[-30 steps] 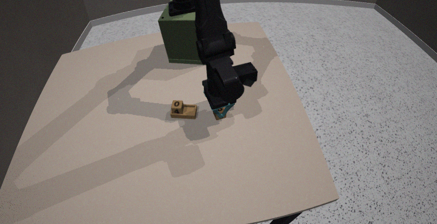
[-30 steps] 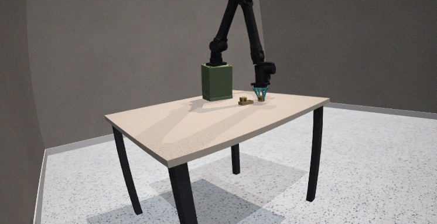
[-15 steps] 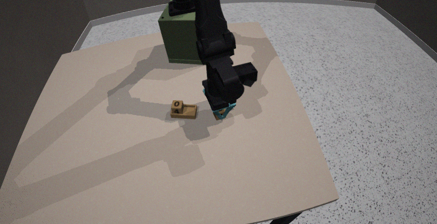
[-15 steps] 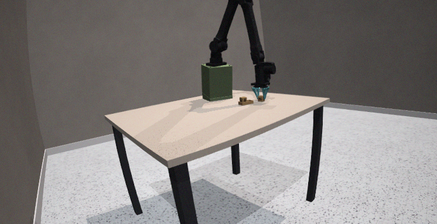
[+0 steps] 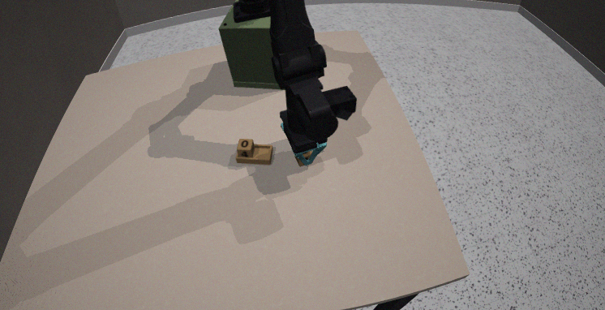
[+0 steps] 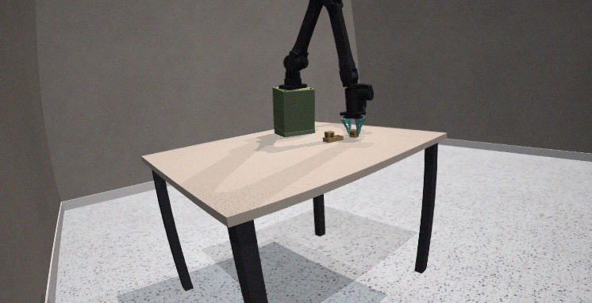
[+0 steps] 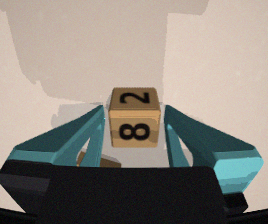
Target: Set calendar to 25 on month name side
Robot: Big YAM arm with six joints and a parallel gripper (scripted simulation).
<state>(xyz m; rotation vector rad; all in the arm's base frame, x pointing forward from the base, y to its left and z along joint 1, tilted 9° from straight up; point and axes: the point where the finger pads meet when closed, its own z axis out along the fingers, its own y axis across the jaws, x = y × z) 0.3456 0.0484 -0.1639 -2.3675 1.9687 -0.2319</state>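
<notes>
The wooden tray (image 5: 254, 161) (image 6: 333, 139) lies flat on the table. One cube (image 5: 244, 147) (image 6: 329, 134) stands in its left end in the top view, with a 0 on top and a partly hidden digit on its front; the right end is empty. No month name is legible. The other cube (image 6: 353, 133) (image 7: 135, 128) stands on the table to the right of the tray. In the wrist view it shows a 2 and an 8, both turned sideways. My gripper (image 6: 353, 135) (image 7: 134, 112) points down around this cube, open, with a narrow gap on each side.
The green base block (image 5: 254, 55) (image 6: 294, 113) stands behind the tray in the top view. A brown wooden piece (image 7: 105, 161) shows partly behind the left finger in the wrist view. Arm shadows cross the table (image 5: 338, 231) (image 6: 248, 176).
</notes>
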